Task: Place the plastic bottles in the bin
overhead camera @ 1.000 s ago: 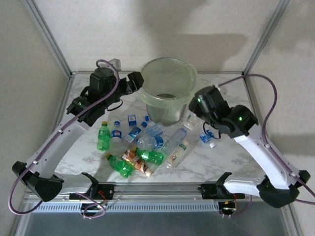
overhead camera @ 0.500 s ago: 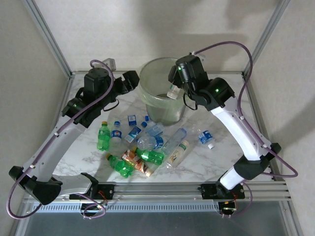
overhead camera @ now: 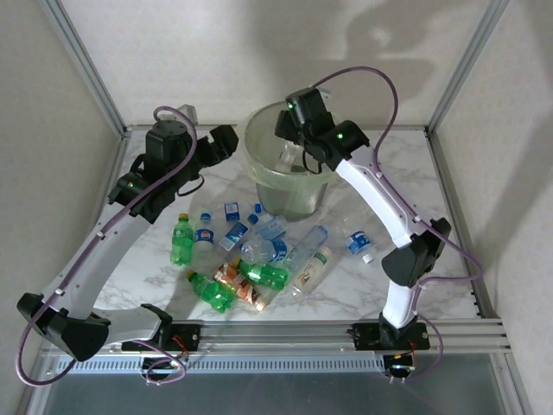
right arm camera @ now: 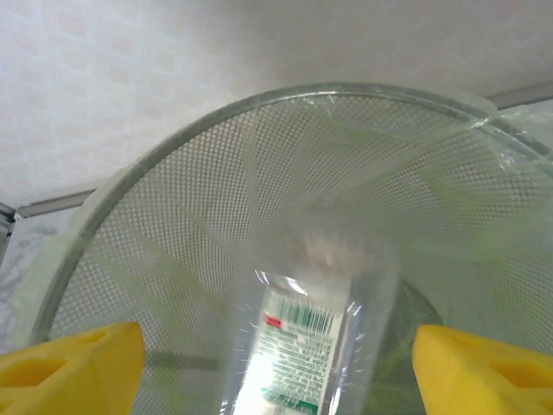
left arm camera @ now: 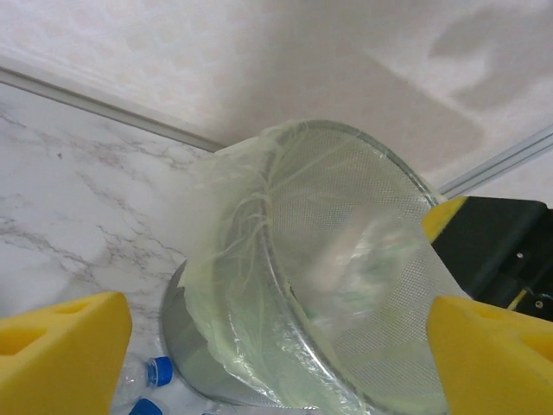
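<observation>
The right fingers are spread wide above the mouth of the bin, and a clear bottle is seen loose between them, inside the rim. The left fingers are held wide open and empty beside the bin; other bottles are heaped on the table before it.

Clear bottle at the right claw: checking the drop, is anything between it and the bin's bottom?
Nothing visible does: the open right claw has the clear bottle loose between its pads, inside the rim of the bin.
</observation>
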Available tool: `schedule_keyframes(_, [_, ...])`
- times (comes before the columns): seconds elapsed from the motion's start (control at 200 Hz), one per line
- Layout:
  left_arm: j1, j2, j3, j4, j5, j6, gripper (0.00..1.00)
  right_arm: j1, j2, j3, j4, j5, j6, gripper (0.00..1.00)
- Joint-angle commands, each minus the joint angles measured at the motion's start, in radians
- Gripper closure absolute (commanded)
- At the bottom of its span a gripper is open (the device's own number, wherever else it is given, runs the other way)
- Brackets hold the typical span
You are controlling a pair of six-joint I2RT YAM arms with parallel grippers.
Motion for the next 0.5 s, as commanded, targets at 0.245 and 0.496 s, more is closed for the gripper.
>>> schedule_keyframes(0.245, [0.033, -0.102, -0.059, -0.075, -0.081, -0.014, 0.11, 0.002, -0.101, 0.003, 0.003, -0.063, -0.034, 0.15])
schedule_keyframes(0.496, [0.046, -0.147, -0.111, -0.176, -0.108, -0.068, 0.14, 0.078, -0.368, -0.318, 0.089, -0.127, -0.015, 0.15])
